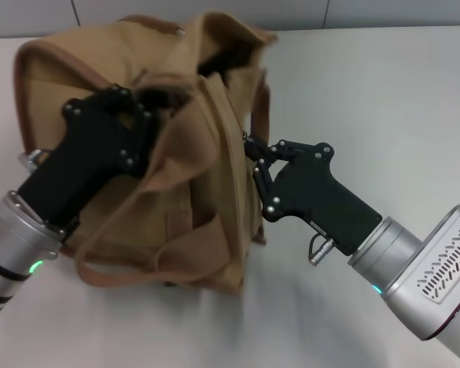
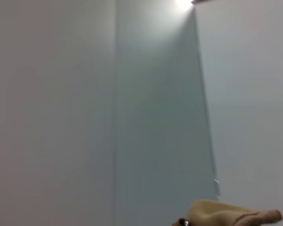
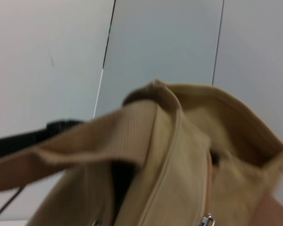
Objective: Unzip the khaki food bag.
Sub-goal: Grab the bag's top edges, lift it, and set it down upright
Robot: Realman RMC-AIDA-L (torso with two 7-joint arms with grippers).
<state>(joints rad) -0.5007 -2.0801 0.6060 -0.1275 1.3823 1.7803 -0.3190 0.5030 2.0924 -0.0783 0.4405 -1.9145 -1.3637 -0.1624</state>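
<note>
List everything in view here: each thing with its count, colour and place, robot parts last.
Boxy khaki canvas food bag: one, tan with brown piping, slumped on the table between both arms, its top gaping at the far end.
Wide strap handles: two, tan; one loops out at the near side, one runs over the top.
Silver zipper pull: one, seen in the right wrist view.
White table: one, under the bag.
Left gripper: one, black, jaws buried in fabric at the bag's top.
Right gripper: one, black, jaws at the bag's right edge.
</note>
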